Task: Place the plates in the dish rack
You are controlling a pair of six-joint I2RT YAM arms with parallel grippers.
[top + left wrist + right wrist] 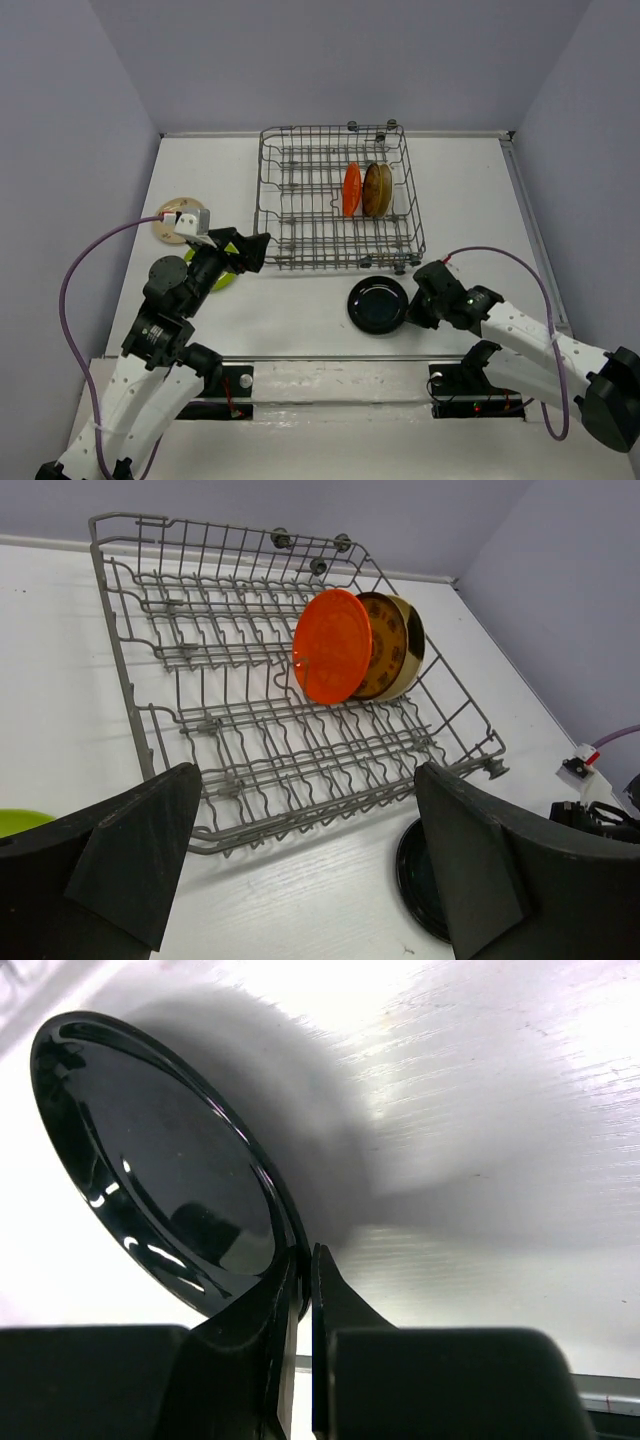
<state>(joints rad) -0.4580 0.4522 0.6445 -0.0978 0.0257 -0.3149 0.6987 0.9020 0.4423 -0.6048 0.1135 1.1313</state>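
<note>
dish rack: 3 plates | outside: 3 | left gripper wide | right gripper pinches black plate

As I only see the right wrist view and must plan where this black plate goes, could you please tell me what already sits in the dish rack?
Observer: An orange plate and a brown patterned plate stand upright side by side in the right half of the dish rack.
Operator: Thank you. Where is the rack from my plate?
Observer: The black plate is on the table just in front of the rack's near edge, right of its middle.
Operator: Is the other arm in the way?
Observer: The left hand is open and empty at the rack's near left corner, above a lime green plate.
</note>
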